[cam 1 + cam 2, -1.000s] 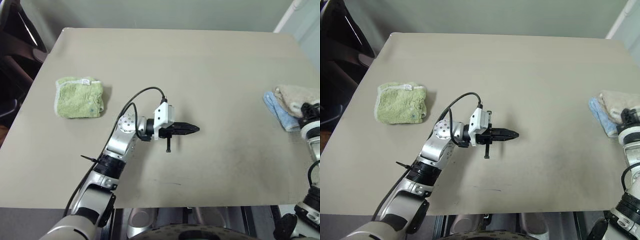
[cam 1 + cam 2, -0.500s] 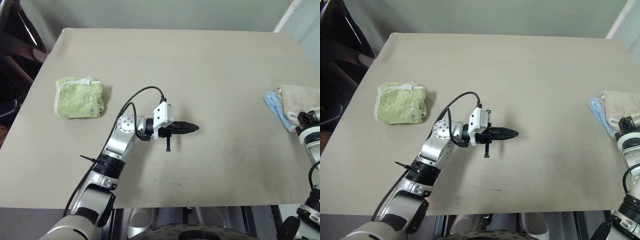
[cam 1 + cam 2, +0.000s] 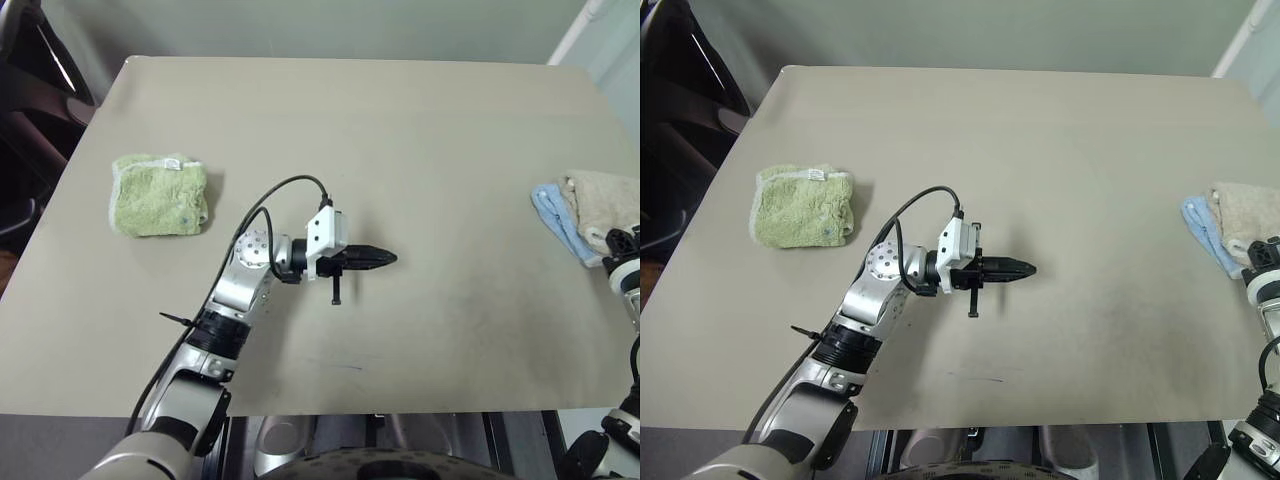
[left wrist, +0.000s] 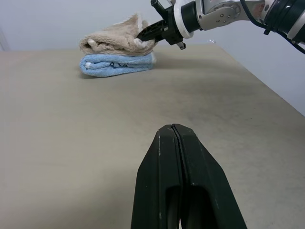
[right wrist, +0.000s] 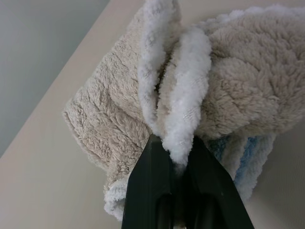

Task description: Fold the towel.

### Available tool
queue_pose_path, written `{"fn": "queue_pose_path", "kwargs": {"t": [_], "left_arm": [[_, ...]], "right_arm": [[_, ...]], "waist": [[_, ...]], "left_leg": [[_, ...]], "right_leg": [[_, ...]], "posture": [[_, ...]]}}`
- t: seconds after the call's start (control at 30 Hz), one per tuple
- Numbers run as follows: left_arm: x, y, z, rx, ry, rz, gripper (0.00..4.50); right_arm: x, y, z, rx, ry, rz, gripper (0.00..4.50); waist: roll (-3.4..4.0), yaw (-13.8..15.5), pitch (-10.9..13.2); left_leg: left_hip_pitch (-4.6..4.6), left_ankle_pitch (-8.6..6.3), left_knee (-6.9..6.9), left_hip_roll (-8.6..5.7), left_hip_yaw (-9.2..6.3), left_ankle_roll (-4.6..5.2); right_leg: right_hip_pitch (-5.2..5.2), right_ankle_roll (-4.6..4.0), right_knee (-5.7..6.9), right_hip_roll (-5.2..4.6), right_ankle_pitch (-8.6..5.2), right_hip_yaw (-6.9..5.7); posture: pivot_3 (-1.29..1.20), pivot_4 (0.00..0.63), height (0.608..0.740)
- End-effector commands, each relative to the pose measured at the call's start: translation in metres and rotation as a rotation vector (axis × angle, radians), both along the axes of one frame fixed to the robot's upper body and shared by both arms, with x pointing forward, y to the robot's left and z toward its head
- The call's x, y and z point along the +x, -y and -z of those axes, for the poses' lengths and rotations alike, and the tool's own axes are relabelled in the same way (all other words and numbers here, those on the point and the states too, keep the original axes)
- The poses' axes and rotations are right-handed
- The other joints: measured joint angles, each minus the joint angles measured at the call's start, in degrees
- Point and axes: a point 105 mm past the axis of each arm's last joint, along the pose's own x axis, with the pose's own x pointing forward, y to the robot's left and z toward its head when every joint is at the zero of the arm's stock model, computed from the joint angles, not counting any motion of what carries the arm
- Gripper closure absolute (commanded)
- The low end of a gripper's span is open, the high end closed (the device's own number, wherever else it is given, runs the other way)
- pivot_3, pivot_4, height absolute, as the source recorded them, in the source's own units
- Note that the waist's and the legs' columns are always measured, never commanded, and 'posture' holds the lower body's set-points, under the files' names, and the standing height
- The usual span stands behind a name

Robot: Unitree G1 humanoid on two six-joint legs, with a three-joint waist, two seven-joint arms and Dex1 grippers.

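The table (image 3: 400, 150) is serving as the reference surface. The towel (image 5: 238, 76), a beige folded cloth with white edging, is lying at the table's right edge, on top of the blue towel (image 4: 116, 64), which is resting flat on the table. The green towel (image 3: 158, 194) is sitting folded near the table's left edge, well apart from the other two.

The left gripper (image 3: 385, 258) is hovering over the middle of the table, pointing toward the stacked towels, with its two fingers pressed fully together and holding nothing. The right gripper (image 5: 175, 145) is reaching in at the table's right edge; its fingers (image 5: 155, 164) are standing slightly apart with a white edge fold of the towel lying between them. Whether they are gripping the fold cannot be determined.
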Motion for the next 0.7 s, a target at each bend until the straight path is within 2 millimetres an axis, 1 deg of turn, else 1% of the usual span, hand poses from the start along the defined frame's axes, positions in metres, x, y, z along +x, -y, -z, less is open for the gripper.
{"fn": "queue_pose_path", "kwargs": {"t": [0.03, 0.1, 0.13, 0.17, 0.23, 0.27, 0.33, 0.4, 0.57, 0.67, 0.7], "left_arm": [[-0.002, 0.002, -0.005, -0.014, 0.027, 0.01, 4.5], [-0.001, 0.002, -0.005, -0.012, 0.029, 0.007, 4.5], [0.0, 0.001, -0.005, -0.011, 0.029, 0.006, 4.5], [0.0, 0.001, -0.005, -0.011, 0.029, 0.004, 4.5], [0.0, 0.001, -0.005, -0.01, 0.029, 0.002, 4.5], [0.0, 0.0, -0.005, -0.009, 0.029, 0.002, 4.5], [0.001, 0.0, -0.005, -0.007, 0.03, 0.0, 4.5], [0.002, 0.0, -0.005, -0.007, 0.03, -0.002, 4.5], [0.002, 0.002, -0.005, -0.009, 0.03, 0.004, 4.5], [0.003, 0.001, -0.005, -0.01, 0.029, 0.006, 4.5], [0.004, 0.001, -0.005, -0.012, 0.028, 0.006, 4.5]], "right_arm": [[0.0, 0.001, -0.017, -0.007, 0.058, -0.009, 2.96], [-0.001, 0.003, -0.019, 0.001, 0.067, -0.003, 2.24], [-0.002, 0.004, -0.019, 0.003, 0.064, -0.002, 1.98], [-0.004, 0.003, -0.02, 0.012, 0.066, -0.011, 1.6], [-0.006, 0.001, -0.023, 0.024, 0.073, -0.025, 0.98], [-0.008, 0.001, -0.023, 0.026, 0.073, -0.028, 0.55], [-0.012, -0.001, -0.023, 0.04, 0.072, -0.042, 0.02], [-0.017, 0.0, -0.023, 0.045, 0.065, -0.045, 0.02], [-0.035, 0.007, -0.026, 0.077, 0.071, -0.063, 0.02], [-0.043, 0.008, -0.031, 0.054, 0.068, -0.087, 0.02], [-0.046, 0.004, -0.033, 0.023, 0.056, -0.124, 0.02]], "waist": [[0.0, 0.0, 0.0], [0.0, 0.0, 0.0], [0.0, 0.0, 0.0], [0.0, 0.0, 0.0], [0.0, 0.0, 0.0], [0.0, 0.0, 0.0], [0.0, 0.0, 0.0], [0.0, 0.1, 0.0], [0.0, 0.3, 0.0], [0.0, 0.2, 0.0], [0.0, 0.2, 0.0]], "left_leg": [[0.0, 0.0, 0.0, 0.0, 0.0, 0.0], [0.0, 0.0, 0.0, 0.0, 0.0, 0.0], [0.0, 0.0, 0.0, 0.0, 0.0, 0.0], [0.0, 0.0, 0.0, 0.0, -0.01, 0.0], [0.0, 0.0, 0.0, 0.0, 0.0, 0.0], [0.0, -0.01, 0.0, 0.0, 0.0, -0.01], [0.0, -0.02, -0.01, 0.0, 0.0, -0.01], [-0.01, -0.03, -0.01, 0.0, 0.0, -0.01], [-0.01, -0.07, -0.01, -0.02, 0.0, -0.01], [-0.01, -0.11, -0.01, -0.02, 0.01, -0.03], [-0.02, -0.12, -0.01, -0.02, 0.01, -0.03]], "right_leg": [[0.0, 0.0, 0.0, 0.0, 0.0, 0.0], [0.0, 0.0, 0.0, 0.0, 0.0, 0.0], [0.0, 0.0, 0.0, 0.0, 0.0, 0.0], [0.0, 0.0, 0.0, 0.0, 0.0, 0.0], [0.0, 0.01, 0.0, 0.0, -0.01, 0.0], [0.0, 0.02, 0.0, 0.0, -0.02, 0.0], [0.0, 0.03, 0.0, 0.0, -0.05, 0.0], [0.0, 0.03, 0.0, 0.0, -0.07, 0.0], [0.01, 0.07, 0.0, -0.01, -0.14, 0.02], [0.01, 0.06, -0.01, 0.0, -0.18, 0.03], [0.01, 0.06, -0.01, 0.0, -0.18, 0.03]], "posture": [[0.0, 0.15, 0.733], [0.0, 0.15, 0.733], [0.0, 0.15, 0.733], [0.0, 0.15, 0.733], [0.0, 0.15, 0.733], [0.0, 0.15, 0.733], [0.0, 0.15, 0.733], [0.0, 0.15, 0.733], [0.0, 0.15, 0.733], [0.0, 0.15, 0.733], [0.0, 0.15, 0.733]]}}
